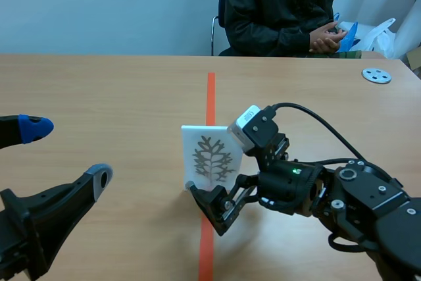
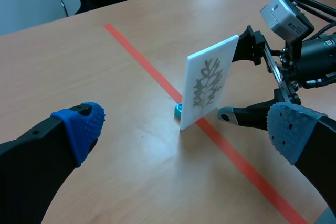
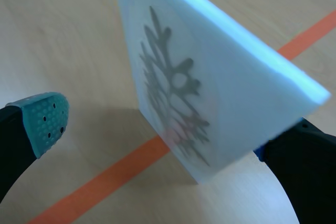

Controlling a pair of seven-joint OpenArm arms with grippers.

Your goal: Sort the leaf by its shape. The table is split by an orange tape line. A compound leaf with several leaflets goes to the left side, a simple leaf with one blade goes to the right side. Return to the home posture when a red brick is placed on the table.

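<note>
A white card (image 1: 210, 156) printed with a grey compound leaf of several leaflets stands upright on the orange tape line (image 1: 210, 93). A small teal base (image 2: 178, 109) holds its foot. My right gripper (image 1: 217, 182) is open around the card (image 3: 210, 87). One finger sits behind the card's edge, and the other pad (image 3: 47, 119) stands well off its printed face. My left gripper (image 1: 66, 151) hangs open over the table's left side, short of the card (image 2: 207, 82), holding nothing.
A person sits across the table with hands (image 1: 325, 37) folded at the far edge. A grey disc (image 1: 376, 75) lies at the far right. A white plastic bag (image 1: 381, 34) is behind it. Bare wood lies on both sides of the line.
</note>
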